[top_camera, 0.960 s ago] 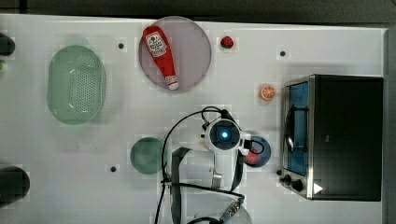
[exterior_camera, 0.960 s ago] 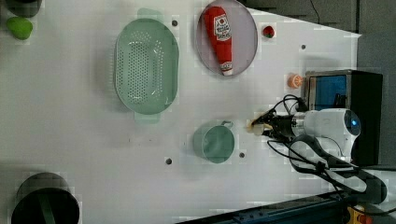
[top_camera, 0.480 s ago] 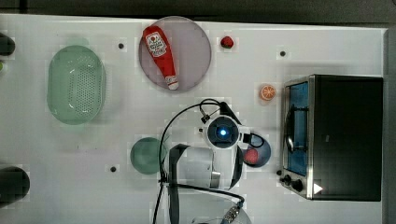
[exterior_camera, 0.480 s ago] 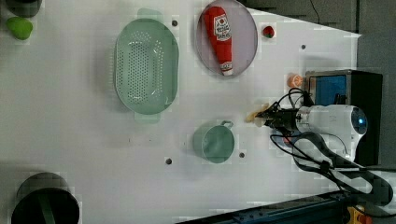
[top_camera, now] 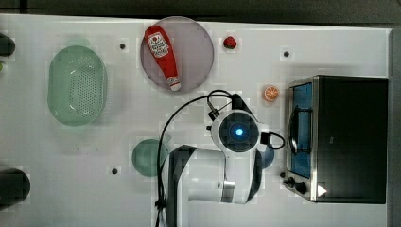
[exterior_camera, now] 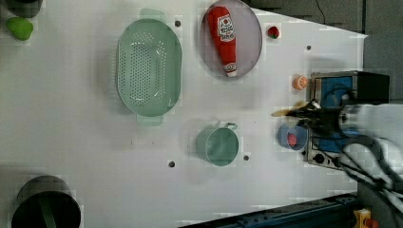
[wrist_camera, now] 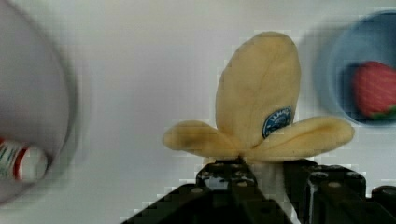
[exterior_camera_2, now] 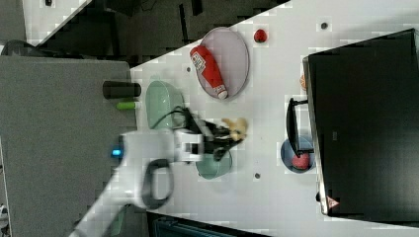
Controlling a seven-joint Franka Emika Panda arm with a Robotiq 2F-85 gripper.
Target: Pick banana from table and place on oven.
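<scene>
So compared with a moment ago, the gripper (wrist_camera: 261,184) has pinched in and now sits clamped on the banana (wrist_camera: 259,116), and in the left view the arm has drifted toward the right of the frame, up to the oven (exterior_camera: 349,88). We'd say the pick is done and we're into the carry, with the drop on the oven's black top (top_camera: 354,137) still to come. In the wrist view the banana hangs off the tabletop (wrist_camera: 154,70), in mid-frame, held by its lower stub between the jaws. Its fat lobe runs lengthwise straight away from the gripper, and two smaller peel flaps splay out sideways. In the right view the banana (exterior_camera_2: 236,127) pokes out past the gripper (exterior_camera_2: 225,138), toward the oven (exterior_camera_2: 365,123) at the frame's right.
</scene>
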